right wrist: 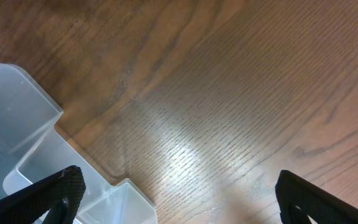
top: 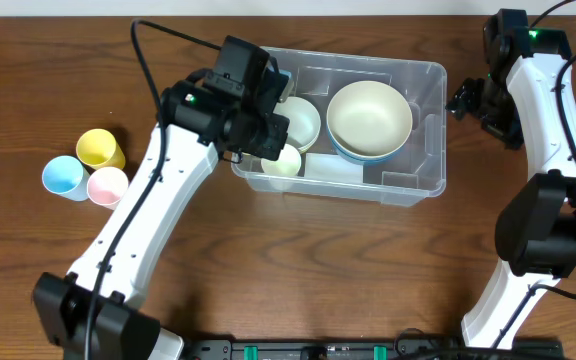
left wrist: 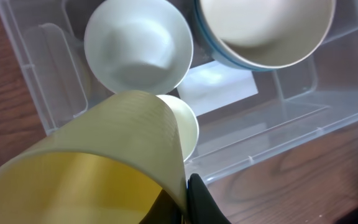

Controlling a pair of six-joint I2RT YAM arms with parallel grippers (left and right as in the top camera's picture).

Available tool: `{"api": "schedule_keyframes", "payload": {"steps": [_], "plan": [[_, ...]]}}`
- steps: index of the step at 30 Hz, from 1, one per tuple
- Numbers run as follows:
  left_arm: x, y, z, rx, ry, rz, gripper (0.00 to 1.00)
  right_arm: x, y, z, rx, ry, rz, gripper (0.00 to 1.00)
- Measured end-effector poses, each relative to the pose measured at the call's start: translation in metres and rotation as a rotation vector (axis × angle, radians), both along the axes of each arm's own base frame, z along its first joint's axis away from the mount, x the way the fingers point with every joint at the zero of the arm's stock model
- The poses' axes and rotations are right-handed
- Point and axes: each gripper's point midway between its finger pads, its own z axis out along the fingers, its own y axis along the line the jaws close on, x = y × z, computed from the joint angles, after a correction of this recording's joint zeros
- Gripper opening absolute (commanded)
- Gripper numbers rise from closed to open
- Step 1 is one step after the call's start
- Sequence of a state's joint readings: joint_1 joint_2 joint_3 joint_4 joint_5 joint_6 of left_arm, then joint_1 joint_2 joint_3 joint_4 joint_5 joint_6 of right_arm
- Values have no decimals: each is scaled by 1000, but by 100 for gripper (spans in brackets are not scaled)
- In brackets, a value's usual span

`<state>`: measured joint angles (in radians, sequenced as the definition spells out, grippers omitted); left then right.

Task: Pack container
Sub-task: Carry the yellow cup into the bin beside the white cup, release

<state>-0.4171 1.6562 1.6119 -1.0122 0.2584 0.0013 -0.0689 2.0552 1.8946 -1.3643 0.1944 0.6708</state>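
I am partway through the packing, at the point of setting a cup down. My left gripper (top: pixel 266 138) hangs over the left end of the container (top: pixel 348 192), which sits right of centre on the table (top: pixel 298 270), and its jaws are pinched on the rim of a pale yellow cup (left wrist: pixel 104 155) that I carry tilted, mouth toward my wrist camera. Below it the tub holds a small white bowl (left wrist: pixel 138 46) at the far left and, beside that, a large bowl (left wrist: pixel 260 28) with a blue outside. Just behind my cup there seems to be a second pale cup (left wrist: pixel 186 121) standing on the floor of the tub at the near wall, though my load hides most of it. My right gripper (right wrist: pixel 176 198) is off past the right end of the tub, over bare wood, jaws spread wide with nothing between them. The next move, as I judge it, calls for righting the cup, bringing it down into the free space near the front left corner or nesting it into the one below, clear of the white bowl's rim, and only then parting the jaws. Three more cups wait outside to the left: a yellow cup (top: pixel 100 148), a blue cup (top: pixel 63 176) and a pink cup (top: pixel 107 185).
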Motion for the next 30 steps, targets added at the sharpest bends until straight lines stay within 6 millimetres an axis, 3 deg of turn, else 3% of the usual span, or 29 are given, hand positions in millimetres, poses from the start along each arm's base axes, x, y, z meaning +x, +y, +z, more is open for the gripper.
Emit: {"api": "schedule_keyframes", "payload": {"steps": [11,30], "plan": [[7,-3,-42,48,100,-6,6,0,0,0,0,0,0,99],[2,-5,-43,39,119,-33,6,0,0,0,0,0,0,99]]}}
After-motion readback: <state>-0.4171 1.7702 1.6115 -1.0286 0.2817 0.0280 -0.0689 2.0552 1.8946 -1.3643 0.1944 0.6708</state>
